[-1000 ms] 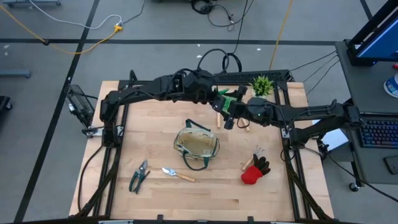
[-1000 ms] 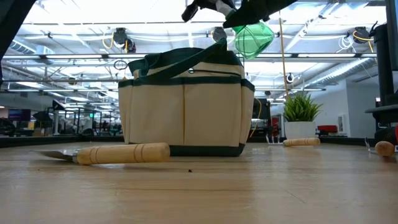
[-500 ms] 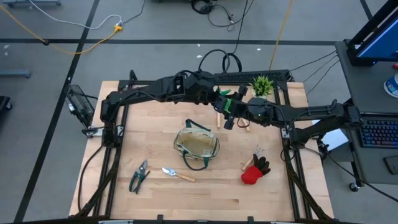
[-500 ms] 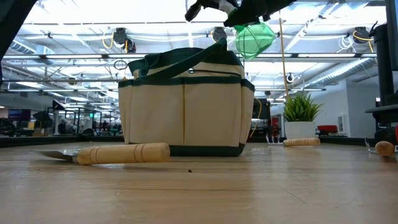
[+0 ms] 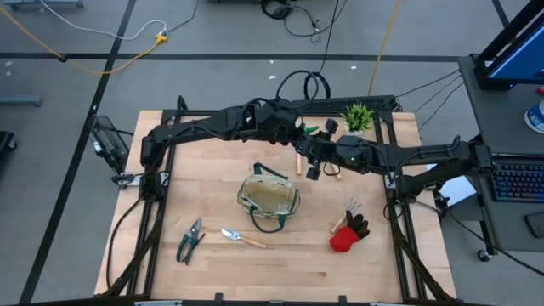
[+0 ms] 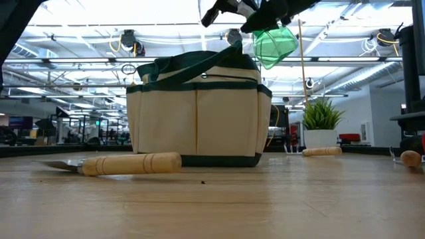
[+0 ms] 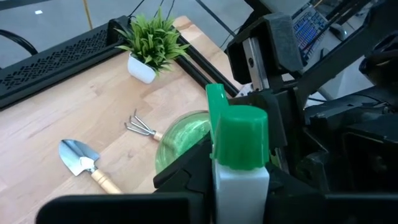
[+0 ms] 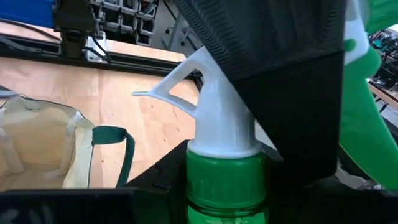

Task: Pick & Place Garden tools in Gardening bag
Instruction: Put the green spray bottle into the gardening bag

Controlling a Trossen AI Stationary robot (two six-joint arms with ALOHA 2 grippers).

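In the high view both arms meet above the upper centre of the table (image 5: 212, 246), the left gripper (image 5: 299, 133) and the right gripper (image 5: 316, 155) converging on the green spray bottle (image 5: 309, 128), which looks like a hand-over from one arm to the other so the bottle can travel toward the gardening bag (image 5: 269, 201), standing open-mouthed at frame centre. Lying on the bare wood are the pruners (image 5: 190, 239) and a trowel (image 5: 240, 238) at lower left of the bag, and the red-and-black glove (image 5: 348, 234) at lower right, none yet bagged. The low view shows the bag as stiff khaki canvas with dark green trim and pockets, a smooth turned wooden handle lying before it, and the translucent green bottle (image 6: 273, 43) hanging in the air at upper right, above and behind the bag's rim. In the left wrist view the left gripper's dark fingers are nearly shut beside the bottle's white head under its glossy green nozzle cap; a second trowel (image 7: 85, 162), a hand fork (image 7: 141, 127) and a potted plant (image 7: 152, 43) lie beyond. In the right wrist view the right gripper brackets the ribbed green collar (image 8: 225, 186), and its jaws have gripped.
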